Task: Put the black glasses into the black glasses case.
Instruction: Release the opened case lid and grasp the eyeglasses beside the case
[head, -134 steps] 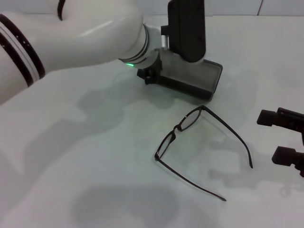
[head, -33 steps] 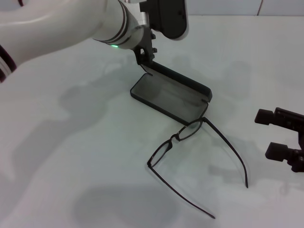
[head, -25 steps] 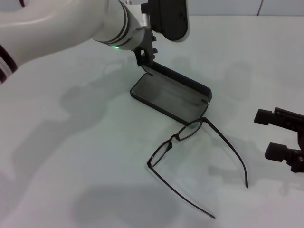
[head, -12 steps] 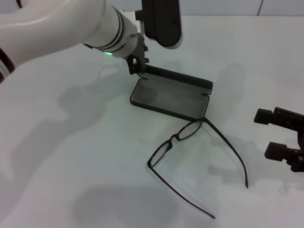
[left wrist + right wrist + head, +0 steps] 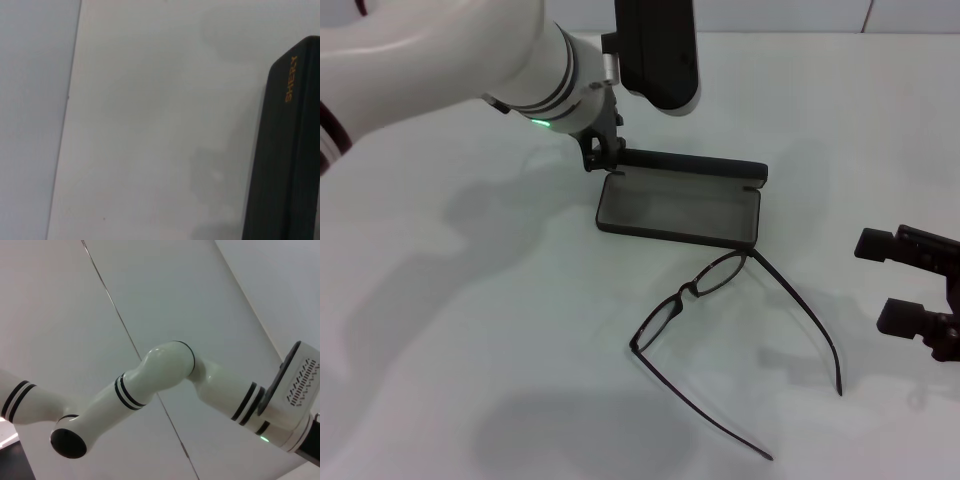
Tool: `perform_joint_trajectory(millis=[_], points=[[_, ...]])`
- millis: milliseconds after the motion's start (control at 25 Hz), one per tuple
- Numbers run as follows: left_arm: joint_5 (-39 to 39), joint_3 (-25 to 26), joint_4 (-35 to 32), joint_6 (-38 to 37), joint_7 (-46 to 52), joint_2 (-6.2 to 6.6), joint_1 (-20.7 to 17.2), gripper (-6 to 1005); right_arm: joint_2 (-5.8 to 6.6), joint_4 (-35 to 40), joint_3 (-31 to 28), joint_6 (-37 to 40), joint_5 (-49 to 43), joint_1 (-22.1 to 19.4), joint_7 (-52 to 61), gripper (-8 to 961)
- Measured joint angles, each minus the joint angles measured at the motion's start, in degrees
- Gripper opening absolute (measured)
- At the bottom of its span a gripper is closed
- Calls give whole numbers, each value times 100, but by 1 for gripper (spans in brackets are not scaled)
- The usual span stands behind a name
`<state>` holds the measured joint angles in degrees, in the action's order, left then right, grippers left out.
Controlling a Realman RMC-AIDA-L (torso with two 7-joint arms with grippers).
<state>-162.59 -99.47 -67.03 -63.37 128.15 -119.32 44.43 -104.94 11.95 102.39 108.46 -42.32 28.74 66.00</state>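
Observation:
The black glasses case [image 5: 677,206] lies open at mid-table, grey inside up, its lid [image 5: 692,163] standing along the far side. My left gripper [image 5: 601,151] is at the lid's left end and part open. The left wrist view shows the lid [image 5: 290,150] close up, with its gold logo [image 5: 291,78]. The black glasses [image 5: 692,289] lie unfolded on the table just in front of the case. One lens nearly touches the case's near right corner, and the temple arms point toward me. My right gripper [image 5: 896,283] hovers open at the right edge, apart from the glasses.
The white table [image 5: 470,330] stretches bare to the left and in front of the glasses. My left arm [image 5: 450,60] reaches across the back left. The right wrist view shows only that arm [image 5: 165,370] against a wall.
My left gripper moved left and nearer, swinging the case with it. The case now lies almost square to me. The glasses and the right gripper stayed put over the last second.

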Motion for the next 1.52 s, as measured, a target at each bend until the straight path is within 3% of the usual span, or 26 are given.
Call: perform_joint_trajectory(millis=[840,1040,1240,1400,1520], points=[[3,-52,-400,-86,29,16,-45,230,2,-1,0,0,2,9,1,880],[2,249,-1385,294,-18,-8,-566,231,66,48,1,-8,-22,41,68,873],[362,323,-2739,717,42,-61,-1448,231,255,234,4,-513,-307,526,718,866],[1953,412,-3472,1268,-223,-47,-2202,230,517,901,-4,-1510,-1306,1101,1536,860],[3142,617,-3453,1526,-666,-54,-2422,231,664,1244,-257,-1957,-2166,1635,1982,856]])
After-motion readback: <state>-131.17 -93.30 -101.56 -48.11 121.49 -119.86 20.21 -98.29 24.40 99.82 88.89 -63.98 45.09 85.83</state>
